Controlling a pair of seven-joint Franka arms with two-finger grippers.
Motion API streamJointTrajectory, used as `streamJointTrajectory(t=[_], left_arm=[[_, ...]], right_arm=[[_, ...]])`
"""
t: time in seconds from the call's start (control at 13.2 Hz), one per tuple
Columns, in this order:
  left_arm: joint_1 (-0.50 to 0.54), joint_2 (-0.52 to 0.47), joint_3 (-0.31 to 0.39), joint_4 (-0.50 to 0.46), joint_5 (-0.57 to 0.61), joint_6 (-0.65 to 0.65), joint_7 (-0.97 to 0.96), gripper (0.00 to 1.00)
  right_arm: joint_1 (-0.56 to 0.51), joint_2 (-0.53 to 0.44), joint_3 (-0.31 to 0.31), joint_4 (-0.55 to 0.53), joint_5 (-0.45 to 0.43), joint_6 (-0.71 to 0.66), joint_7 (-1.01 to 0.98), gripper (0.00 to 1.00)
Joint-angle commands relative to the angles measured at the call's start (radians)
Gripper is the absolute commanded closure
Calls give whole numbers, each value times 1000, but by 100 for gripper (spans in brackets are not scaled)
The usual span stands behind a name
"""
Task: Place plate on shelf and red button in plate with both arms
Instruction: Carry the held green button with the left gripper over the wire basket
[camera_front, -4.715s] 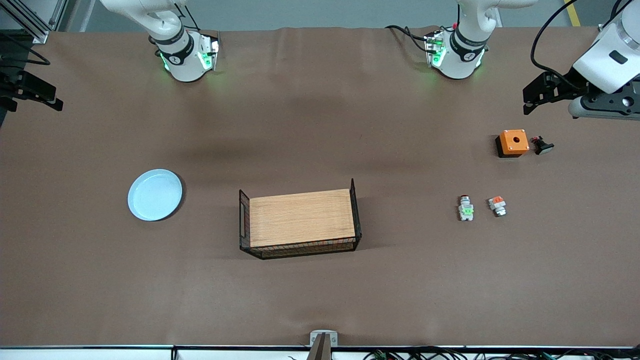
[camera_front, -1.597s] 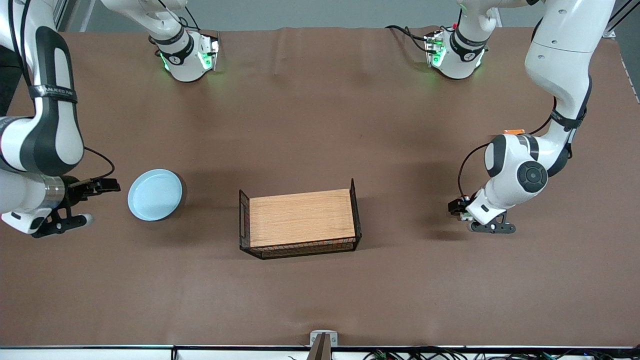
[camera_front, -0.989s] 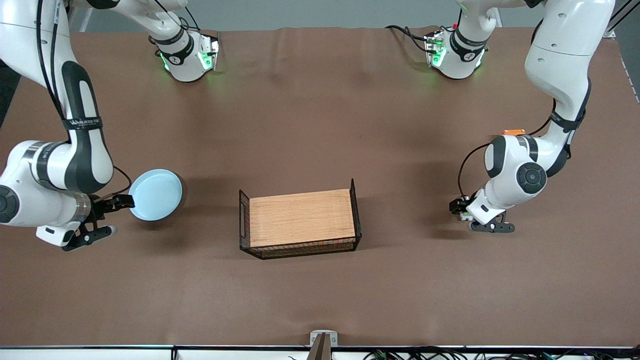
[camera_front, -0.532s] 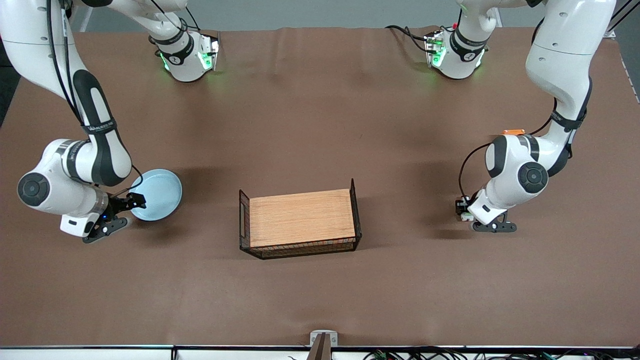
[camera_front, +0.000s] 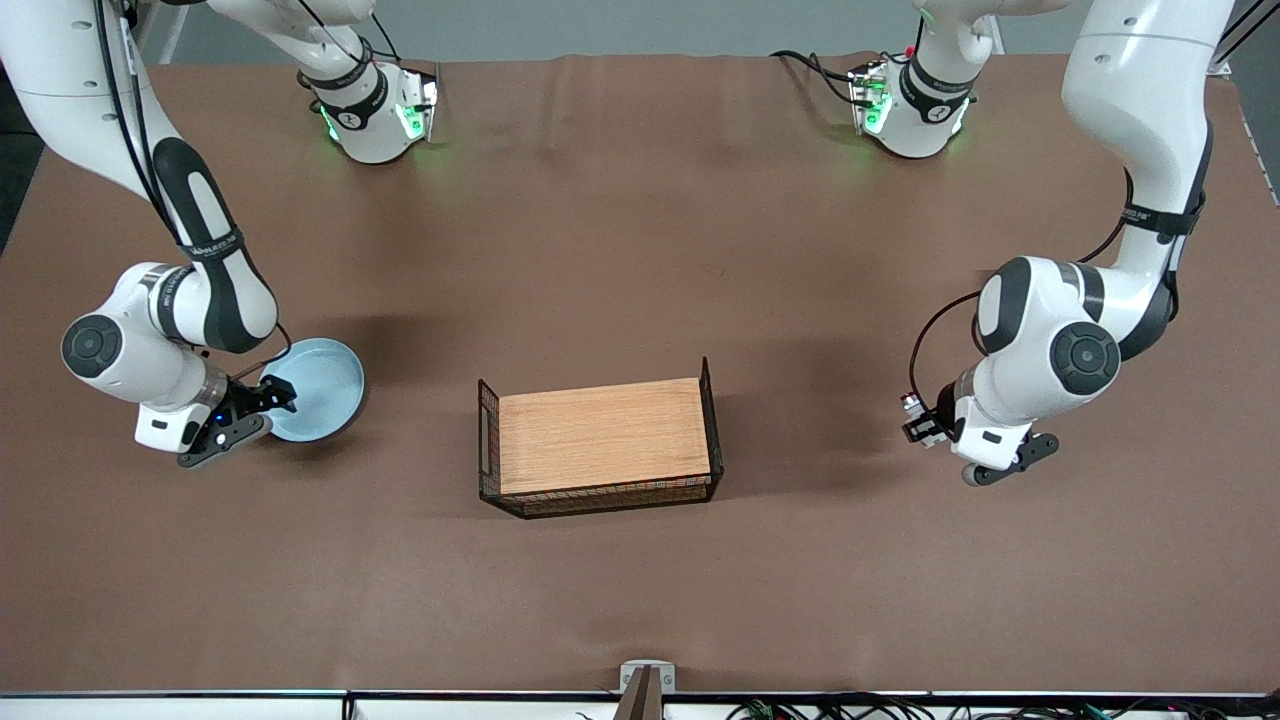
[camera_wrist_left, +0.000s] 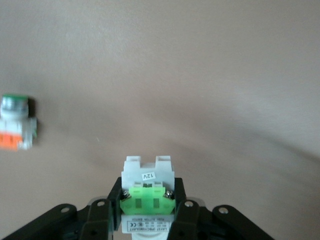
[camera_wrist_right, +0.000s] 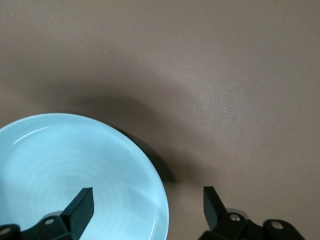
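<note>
The pale blue plate (camera_front: 318, 388) lies on the table toward the right arm's end and also shows in the right wrist view (camera_wrist_right: 75, 170). My right gripper (camera_front: 258, 408) is open at the plate's rim. In the right wrist view the right gripper (camera_wrist_right: 147, 200) has one finger over the plate and the other over the bare table. My left gripper (camera_front: 925, 428) is shut on the red button (camera_wrist_left: 147, 192), a white part with a green patch. It holds the button a little above the table toward the left arm's end.
A wooden tray with black wire ends (camera_front: 712, 415) stands mid-table between the two grippers. A similar small part with an orange patch (camera_wrist_left: 17, 125) lies on the table beside the left gripper; my left arm hides it in the front view.
My right gripper has moved in to the plate's rim and now straddles it. My left gripper has risen off the table with the red button in it.
</note>
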Motion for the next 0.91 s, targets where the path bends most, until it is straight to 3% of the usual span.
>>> streamJointTrajectory(t=[0.0, 0.46, 0.68, 0.84], left_arm=[[3, -5, -51, 109, 3, -136, -192, 100], [1, -43, -167, 334, -8, -396, -572, 100], [-2, -45, -235, 408, -11, -477, -757, 100], [-2, -46, -280, 417, -13, -482, -905, 100]], right_arm=[[-26, -27, 25, -45, 17, 40, -41, 6], [-56, 29, 37, -46, 17, 100, -98, 15], [-55, 29, 37, -43, 17, 88, -101, 24], [-52, 26, 39, -39, 17, 63, -104, 36]])
